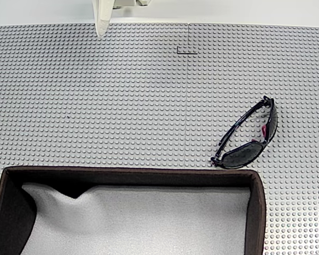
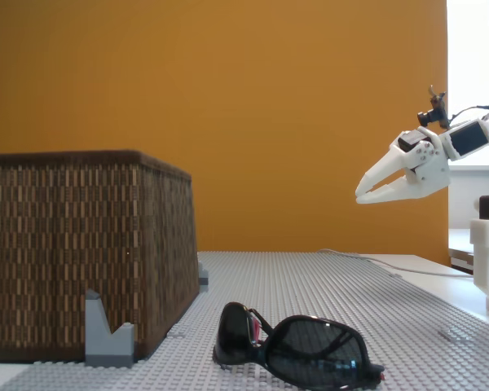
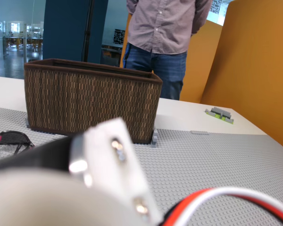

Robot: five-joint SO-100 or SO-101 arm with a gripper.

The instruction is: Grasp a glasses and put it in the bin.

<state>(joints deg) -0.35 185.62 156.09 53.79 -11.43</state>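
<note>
- Studded grey baseplate (image 1: 122,106) is seen carrying everything; no grasp made yet, so the whole pick and drop is judged still to be done.
- Bin (image 1: 258,207) is set at the baseplate's near edge in the top-down fixed view; only its grey lining is seen inside.
- Person (image 3: 165,42) is seen standing behind the bin in the wrist view, off the baseplate.
- Gripper (image 2: 365,195) is held high over the far edge, well apart from the glasses, fingers slightly spread, nothing between them.
- Glasses (image 1: 248,139) lie folded on the baseplate just beside the bin's far right corner, probably not touching the wall.
- Small grey bracket (image 2: 107,338) sits against the bin's base; bin wall is judged the one obstacle to be cleared on transfer.
</note>
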